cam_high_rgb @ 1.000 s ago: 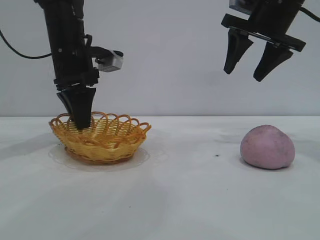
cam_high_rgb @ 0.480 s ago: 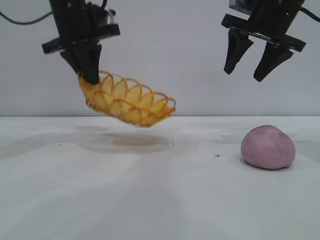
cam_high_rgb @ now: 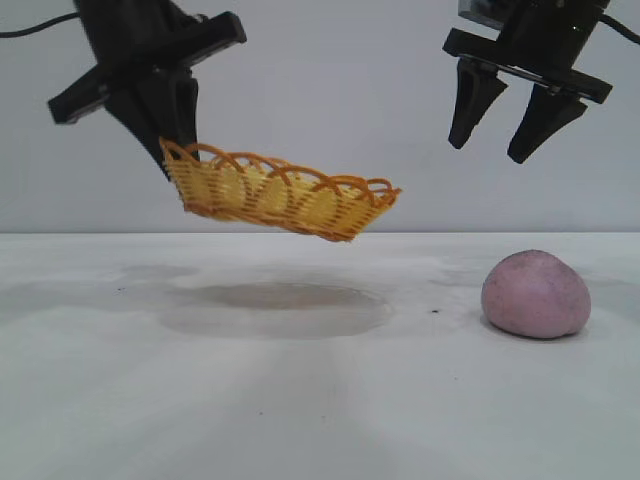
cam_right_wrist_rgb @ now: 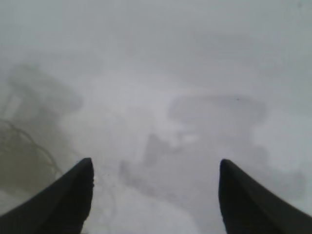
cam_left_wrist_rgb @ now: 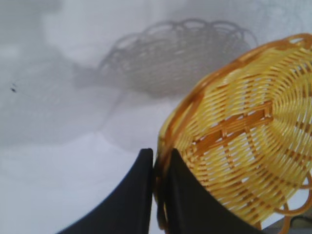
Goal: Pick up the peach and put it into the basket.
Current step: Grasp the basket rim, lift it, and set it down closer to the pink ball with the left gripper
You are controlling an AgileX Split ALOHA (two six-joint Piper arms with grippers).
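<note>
Basket (cam_high_rgb: 285, 200) hangs tilted, left fingers (cam_left_wrist_rgb: 146, 195) clamping its rim; right fingers (cam_high_rgb: 470, 100) spread above peach (cam_high_rgb: 535, 293).

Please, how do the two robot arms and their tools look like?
Both arms are matte black. The left tool and the right tool each carry two long, tapering black fingers below a flat black crossbar. A thin black cable runs off the left arm, and another runs off the right arm at the frame's edge. No markings are readable.
</note>
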